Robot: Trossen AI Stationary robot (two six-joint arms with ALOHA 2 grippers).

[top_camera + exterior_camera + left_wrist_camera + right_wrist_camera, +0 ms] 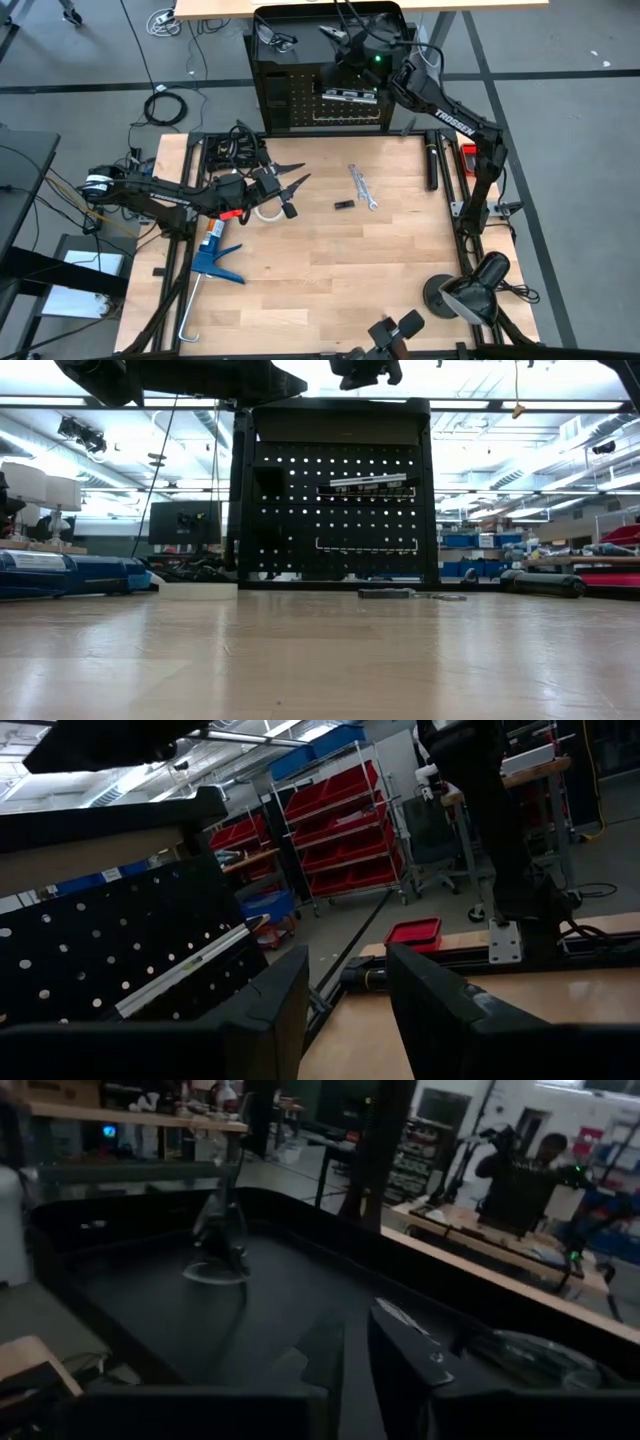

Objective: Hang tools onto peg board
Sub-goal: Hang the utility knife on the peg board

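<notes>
The black peg board [325, 100] stands at the table's far edge, and a slim silver bar [348, 95] rests on its hooks. My right gripper [356, 1350] hovers level over the board's tray-like top [300, 25], its fingers a narrow gap apart with nothing between them. One pair of safety glasses [215, 1245] lies in the tray ahead, and a clear lens [530, 1358] lies beside one finger. Two silver wrenches [362, 187] lie on the table. My left gripper [348, 1020] waits open above the table's left half, pointing toward the table's right side. My right gripper has the clear lens [505, 1352] close to the outer side of one finger [415, 1355], down in the tray. I cannot tell whether they touch.
A blue caulking gun [215, 255] lies near the table's left edge, below my left arm. A small black piece [343, 205] lies by the wrenches. A black lamp base [450, 295] stands at the near right. Bare wood fills the table's middle [330, 260].
</notes>
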